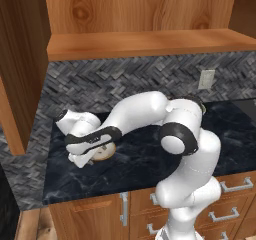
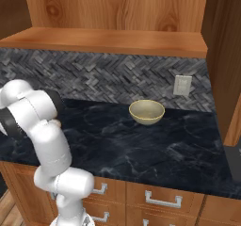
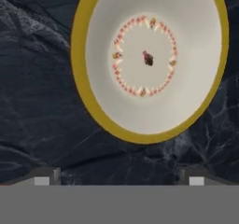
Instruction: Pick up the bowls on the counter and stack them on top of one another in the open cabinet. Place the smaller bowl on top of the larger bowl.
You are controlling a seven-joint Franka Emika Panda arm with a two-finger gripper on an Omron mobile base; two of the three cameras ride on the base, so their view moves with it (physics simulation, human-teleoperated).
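Jaws: wide apart; in the hand view the two fingertips [image 3: 43, 177] stand at 7 and 5 o'clock with bare desk between them, holding nothing. The fingertips also show in the left base view, by the small bowl.
Small bowl [image 3: 149, 59]: on the desk [image 3: 37, 106], filling the upper half of the hand view from 10 to 2 o'clock; tan-yellow rim, cream inside, a ring of small reddish marks around a dark centre spot. In the left base view a sliver of it [image 1: 106, 153] shows at 8 o'clock, just under the bent hand.
Large bowl [image 2: 147, 112]: upright on the desk [image 2: 141, 149] near the tiled wall, just right of centre in the right base view, well apart from the arm.
Cabinet shelf [image 2: 108, 41]: thick wooden board above the wall at 12 o'clock.
Wall outlet [image 2: 182, 85]: on the tiles at 2 o'clock from the large bowl.
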